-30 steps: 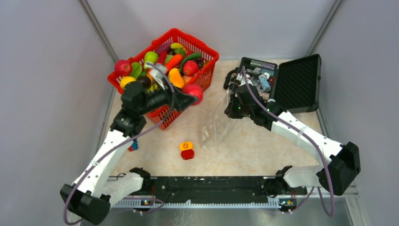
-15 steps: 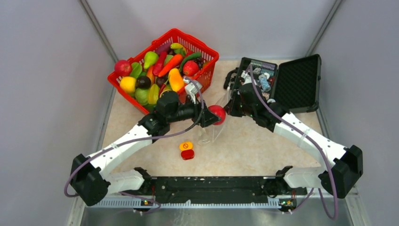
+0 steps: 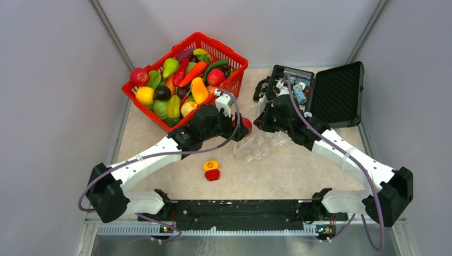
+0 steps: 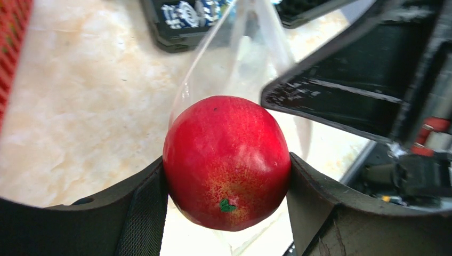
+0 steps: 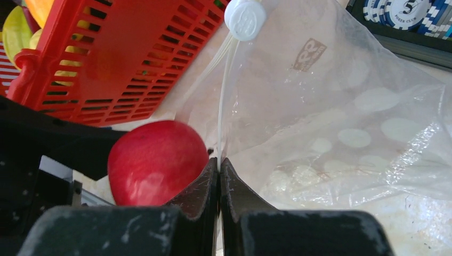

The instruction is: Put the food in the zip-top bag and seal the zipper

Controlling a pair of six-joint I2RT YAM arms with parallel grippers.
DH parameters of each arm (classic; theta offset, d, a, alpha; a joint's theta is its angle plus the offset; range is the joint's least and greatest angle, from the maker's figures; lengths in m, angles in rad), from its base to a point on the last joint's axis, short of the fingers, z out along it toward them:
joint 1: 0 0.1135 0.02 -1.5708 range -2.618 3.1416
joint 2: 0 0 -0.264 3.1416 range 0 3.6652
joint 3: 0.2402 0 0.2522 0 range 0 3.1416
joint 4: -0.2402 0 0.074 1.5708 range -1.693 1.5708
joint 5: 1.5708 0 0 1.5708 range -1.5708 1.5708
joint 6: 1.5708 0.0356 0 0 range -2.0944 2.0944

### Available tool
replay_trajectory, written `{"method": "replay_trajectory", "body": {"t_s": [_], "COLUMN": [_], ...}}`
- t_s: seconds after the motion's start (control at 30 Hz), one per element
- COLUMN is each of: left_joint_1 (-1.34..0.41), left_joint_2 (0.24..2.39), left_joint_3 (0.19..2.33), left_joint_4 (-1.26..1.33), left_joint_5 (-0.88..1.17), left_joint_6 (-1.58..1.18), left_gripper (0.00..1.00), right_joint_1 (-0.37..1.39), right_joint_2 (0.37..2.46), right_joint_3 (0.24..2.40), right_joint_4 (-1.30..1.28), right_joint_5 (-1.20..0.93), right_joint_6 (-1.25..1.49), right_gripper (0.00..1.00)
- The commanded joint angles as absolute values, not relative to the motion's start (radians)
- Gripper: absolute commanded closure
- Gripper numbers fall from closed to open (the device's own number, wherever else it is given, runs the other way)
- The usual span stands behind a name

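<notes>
Fruit [image 4: 226, 154], glossy red plastic, likely slick, held mid-body by left tool [image 4: 226, 173]; right tool [image 5: 219, 176] pinches mouth of limp clear dotted bag [image 5: 346, 106].

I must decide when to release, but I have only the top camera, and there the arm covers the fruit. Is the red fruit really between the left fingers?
Observer: Yes. In the left wrist view the red apple sits clamped in the left gripper, touching both fingers.
Operator: And the other arm, does it grip the bag?
Observer: The right gripper is shut on the zipper of the zip-top bag, below the white slider.
Operator: Is the apple inside the bag?
Observer: The right wrist view shows it just left of the held strip, close beside it. Whether it is inside the mouth, I cannot tell.
</notes>
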State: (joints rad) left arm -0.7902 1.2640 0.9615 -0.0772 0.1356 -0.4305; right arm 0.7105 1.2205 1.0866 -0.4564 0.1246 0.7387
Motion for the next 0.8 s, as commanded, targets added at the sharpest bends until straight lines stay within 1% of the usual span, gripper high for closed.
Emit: {"method": "replay_trajectory", "body": {"t_s": [0.0, 0.17, 0.2, 0.27, 0.33, 0.37, 0.4, 0.43, 0.57, 0.63, 0.67, 0.77], "left_joint_1": [-0.819, -0.856, -0.871, -0.889, -0.896, -0.896, -0.896, -0.896, -0.896, -0.896, -0.895, -0.893], "left_joint_2": [1.282, 1.341, 1.361, 1.392, 1.409, 1.411, 1.405, 1.396, 1.341, 1.328, 1.325, 1.320], "left_joint_3": [1.039, 1.108, 1.130, 1.175, 1.191, 1.193, 1.191, 1.185, 1.156, 1.157, 1.159, 1.168], "left_joint_4": [-0.125, -0.155, -0.172, -0.203, -0.219, -0.224, -0.227, -0.228, -0.200, -0.199, -0.197, -0.203], "left_joint_5": [-0.063, -0.067, -0.074, -0.075, -0.072, -0.072, -0.079, -0.086, -0.073, -0.048, -0.023, 0.057], "left_joint_6": [-0.372, -0.334, -0.320, -0.304, -0.290, -0.285, -0.284, -0.283, -0.268, -0.258, -0.252, -0.246], "left_gripper": [0.80, 0.77, 0.75, 0.67, 0.61, 0.56, 0.48, 0.37, 0.20, 0.14, 0.08, 0.06], "right_joint_1": [0.709, 0.709, 0.709, 0.709, 0.709, 0.709, 0.709, 0.709, 0.709, 0.709, 0.709, 0.709], "right_joint_2": [1.161, 1.151, 1.149, 1.144, 1.136, 1.133, 1.130, 1.128, 1.115, 1.111, 1.110, 1.108], "right_joint_3": [1.075, 1.059, 1.056, 1.049, 1.042, 1.042, 1.041, 1.042, 1.036, 1.035, 1.034, 1.031], "right_joint_4": [-0.411, -0.394, -0.388, -0.378, -0.371, -0.375, -0.383, -0.392, -0.405, -0.407, -0.408, -0.413], "right_joint_5": [0.085, 0.050, 0.043, 0.031, 0.036, 0.044, 0.060, 0.074, 0.104, 0.111, 0.113, 0.116], "right_joint_6": [0.770, 0.791, 0.794, 0.805, 0.813, 0.814, 0.815, 0.816, 0.816, 0.815, 0.816, 0.815], "right_gripper": [1.00, 1.00, 1.00, 1.00, 1.00, 1.00, 1.00, 1.00, 1.00, 1.00, 1.00, 1.00]}}
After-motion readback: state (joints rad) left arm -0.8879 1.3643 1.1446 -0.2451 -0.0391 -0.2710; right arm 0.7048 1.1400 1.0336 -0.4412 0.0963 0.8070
